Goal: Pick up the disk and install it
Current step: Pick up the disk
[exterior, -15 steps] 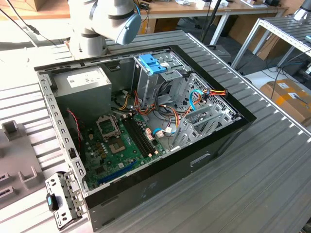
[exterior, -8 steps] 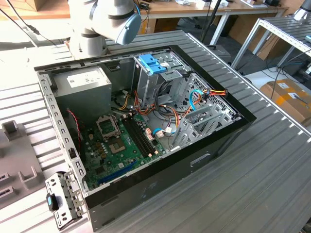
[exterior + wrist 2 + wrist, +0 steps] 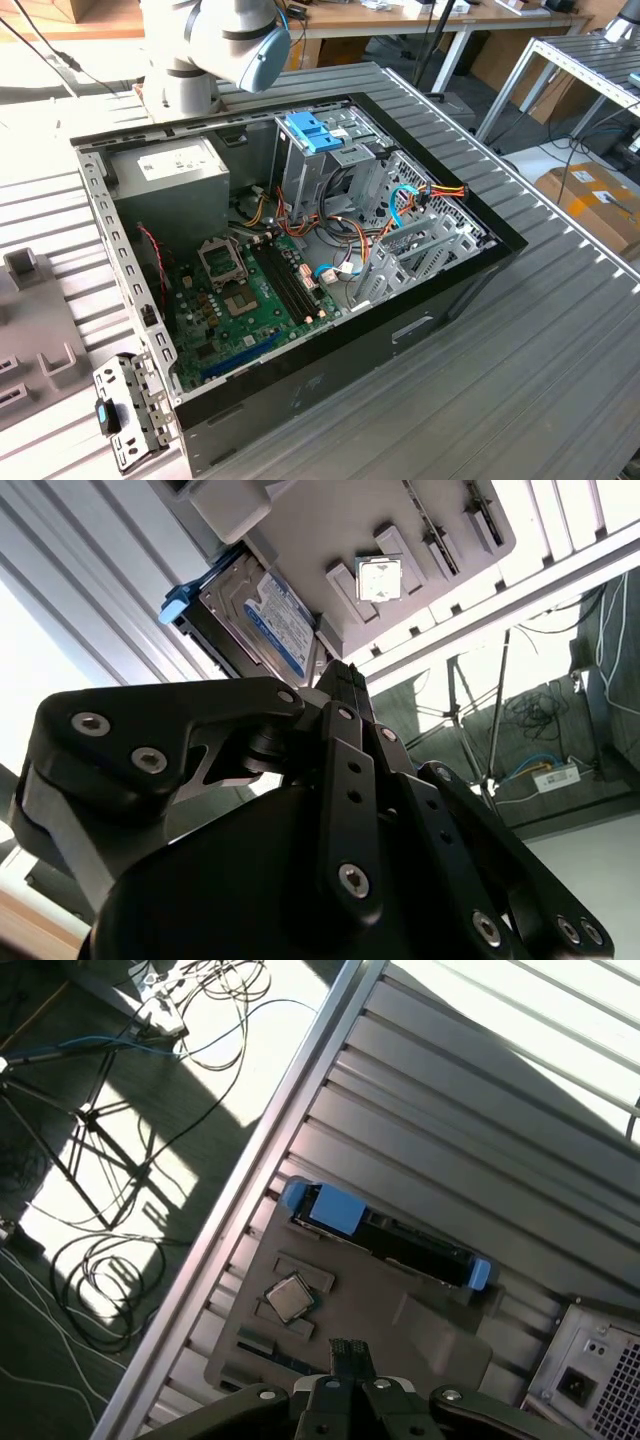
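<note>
Exterior view first: my arm (image 3: 215, 40) is hanging over the far side of the open computer case (image 3: 300, 250), near its blue bracket (image 3: 310, 130). Second wrist view: my claw (image 3: 338, 670) is sitting with fingers together, gripping nothing, and pointing at the disk (image 3: 265, 620), which is standing on edge in the grey tray (image 3: 330, 520). First wrist view: the disk is lying ahead of me, apart. I'm judging this as the approach; the pick is calling for spread fingers.

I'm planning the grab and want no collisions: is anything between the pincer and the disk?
Nothing visible does. In the first wrist view, bare grey tray lies between the pincer and the disk; the small square chip sits off to one side.
</note>
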Tool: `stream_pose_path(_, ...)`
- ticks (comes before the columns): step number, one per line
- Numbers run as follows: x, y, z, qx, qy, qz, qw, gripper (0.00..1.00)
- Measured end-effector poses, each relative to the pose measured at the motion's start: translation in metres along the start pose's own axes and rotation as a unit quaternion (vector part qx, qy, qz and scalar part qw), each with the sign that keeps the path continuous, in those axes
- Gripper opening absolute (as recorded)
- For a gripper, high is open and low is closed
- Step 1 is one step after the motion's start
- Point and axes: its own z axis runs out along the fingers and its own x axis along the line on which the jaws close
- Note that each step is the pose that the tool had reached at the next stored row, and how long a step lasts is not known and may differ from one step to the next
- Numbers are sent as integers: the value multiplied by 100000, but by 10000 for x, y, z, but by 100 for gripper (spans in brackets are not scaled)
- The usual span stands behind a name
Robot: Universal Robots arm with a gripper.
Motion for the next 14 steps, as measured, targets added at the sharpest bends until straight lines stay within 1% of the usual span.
stream_pose_path(6,0,0,0,-29,52,-1149,99993,11)
stream_pose_path(14,0,0,0,-68,122,-2749,99962,11)
